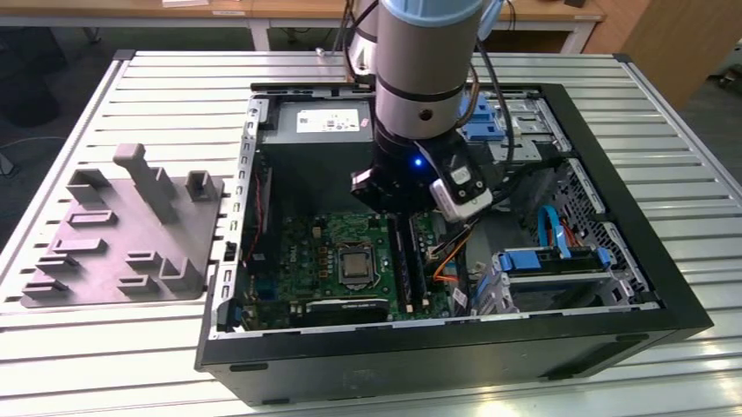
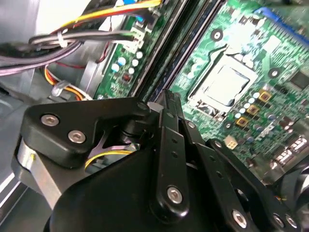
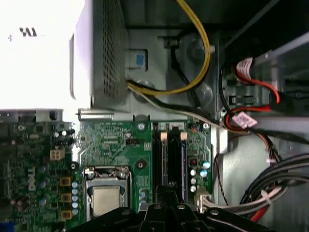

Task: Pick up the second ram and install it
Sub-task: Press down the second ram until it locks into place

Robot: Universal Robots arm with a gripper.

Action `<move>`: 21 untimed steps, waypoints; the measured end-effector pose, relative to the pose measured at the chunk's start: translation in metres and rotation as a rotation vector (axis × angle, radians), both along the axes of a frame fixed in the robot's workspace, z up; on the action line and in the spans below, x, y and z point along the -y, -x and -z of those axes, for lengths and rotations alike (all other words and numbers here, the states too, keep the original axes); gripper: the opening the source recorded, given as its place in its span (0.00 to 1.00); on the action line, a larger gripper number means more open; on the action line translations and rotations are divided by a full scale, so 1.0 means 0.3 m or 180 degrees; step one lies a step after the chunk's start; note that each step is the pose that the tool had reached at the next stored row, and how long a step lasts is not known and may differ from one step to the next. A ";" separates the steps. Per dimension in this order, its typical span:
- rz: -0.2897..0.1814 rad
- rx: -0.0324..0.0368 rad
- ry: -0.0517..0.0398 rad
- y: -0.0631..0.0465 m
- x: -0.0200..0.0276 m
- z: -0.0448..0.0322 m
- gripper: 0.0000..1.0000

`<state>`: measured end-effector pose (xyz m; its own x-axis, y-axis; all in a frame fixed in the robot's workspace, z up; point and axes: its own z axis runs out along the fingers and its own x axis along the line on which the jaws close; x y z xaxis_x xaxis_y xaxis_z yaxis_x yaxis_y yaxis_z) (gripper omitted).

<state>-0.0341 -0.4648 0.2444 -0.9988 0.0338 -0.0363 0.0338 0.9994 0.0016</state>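
The open computer case (image 1: 440,352) lies on the slatted table with its green board (image 1: 308,252) and silver socket (image 3: 107,198) facing up. Two long strips stand side by side in the memory slots beside the socket, a blue one (image 3: 184,162) and a darker one (image 3: 164,162). I cannot tell which is the second ram. My gripper (image 1: 401,214) hangs low inside the case over these slots. In both wrist views its black fingers (image 2: 169,125) are shut together, and the gripper (image 3: 169,189) is at the slots' far end. Nothing shows between the fingers.
The grey power-supply box (image 1: 315,123) fills the case's far end. Blue drive brackets (image 1: 481,117) and a drive cage (image 1: 545,261) sit at the exterior view's right. Yellow, orange and black cables (image 3: 203,58) run close to the slots. A grey fixture plate (image 1: 122,230) lies outside the case.
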 end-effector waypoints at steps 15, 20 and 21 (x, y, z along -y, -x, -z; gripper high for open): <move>0.0000 -0.0005 0.0000 0.000 0.150 0.000 0.10; 0.0010 -0.0008 0.0000 -0.006 0.158 0.006 0.10; 0.0011 -0.0009 0.0000 -0.007 0.158 0.010 0.10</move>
<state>-0.0319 -0.5121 0.2414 -0.9987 0.0372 -0.0335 0.0372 0.9993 0.0015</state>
